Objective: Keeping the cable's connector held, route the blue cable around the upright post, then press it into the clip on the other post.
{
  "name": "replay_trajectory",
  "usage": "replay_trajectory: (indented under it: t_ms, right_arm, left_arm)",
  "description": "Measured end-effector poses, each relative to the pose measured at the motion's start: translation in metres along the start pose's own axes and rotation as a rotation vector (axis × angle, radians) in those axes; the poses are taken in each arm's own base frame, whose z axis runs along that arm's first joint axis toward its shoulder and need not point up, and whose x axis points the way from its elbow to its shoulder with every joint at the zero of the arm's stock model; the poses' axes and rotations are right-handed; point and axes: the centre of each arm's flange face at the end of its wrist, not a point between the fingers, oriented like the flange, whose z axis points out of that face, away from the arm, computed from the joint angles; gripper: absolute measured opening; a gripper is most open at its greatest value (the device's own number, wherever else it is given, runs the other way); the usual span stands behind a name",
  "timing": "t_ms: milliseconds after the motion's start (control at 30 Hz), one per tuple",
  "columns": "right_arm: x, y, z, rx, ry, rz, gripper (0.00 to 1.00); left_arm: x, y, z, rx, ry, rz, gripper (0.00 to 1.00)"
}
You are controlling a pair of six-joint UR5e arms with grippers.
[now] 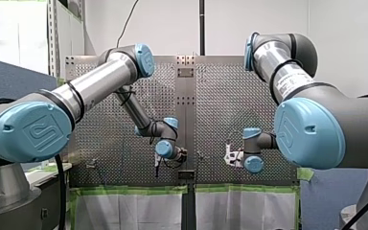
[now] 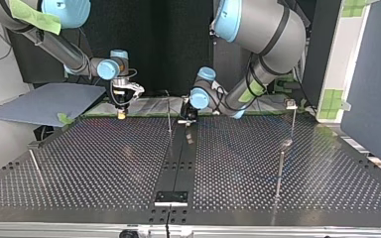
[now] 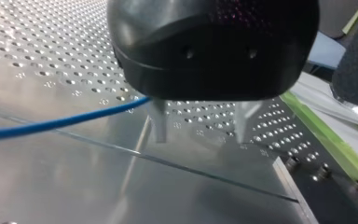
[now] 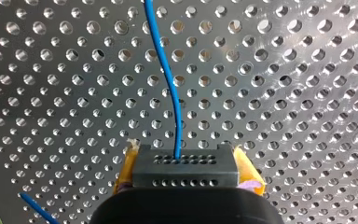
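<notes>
- Connector point(image 4: 185, 171) (a black block with rows of holes) sits clamped between the right gripper's point(image 4: 186, 163) yellow pads point(image 4: 248, 173).
- Blue cable point(image 4: 168, 79) leaves it and runs ahead over the perforated table point(image 4: 284, 93).
- Left gripper point(image 3: 200, 123) hangs low over the table, released, metal fingers point(image 3: 158, 123) apart, the cable passing beside one finger.

Blue along the cable point(image 4: 168, 70) ahead of my right arm's fingers point(image 4: 248, 170); yellow on those fingers; black, with rows of small holes, on the connector point(image 4: 185, 170) between them; silver, evenly perforated, across the worktop point(image 4: 284, 70).
</notes>
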Motion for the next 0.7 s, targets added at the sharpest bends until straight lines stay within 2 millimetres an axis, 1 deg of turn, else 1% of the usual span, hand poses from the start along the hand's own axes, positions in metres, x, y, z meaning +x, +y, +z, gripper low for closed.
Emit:
replay_trajectory:
  t_ms: [367,533,700]
  right_arm:
    - [0.000,-0.002,0.000,0.003,-0.001,-0.001,0.00]
    - [0.000,0.000,0.000,0.001,-0.001,0.000,0.00]
    - [-0.001,0.002,0.000,0.000,-0.001,0.002,0.00]
  left_arm:
    - [0.002,-0.006,-0.004,-0.020,0.011,0.047,1.00]
    - [0.000,-0.014,-0.010,-0.004,0.036,0.090,1.00]
    - [0.002,-0.018,-0.015,0.006,0.074,0.111,1.00]
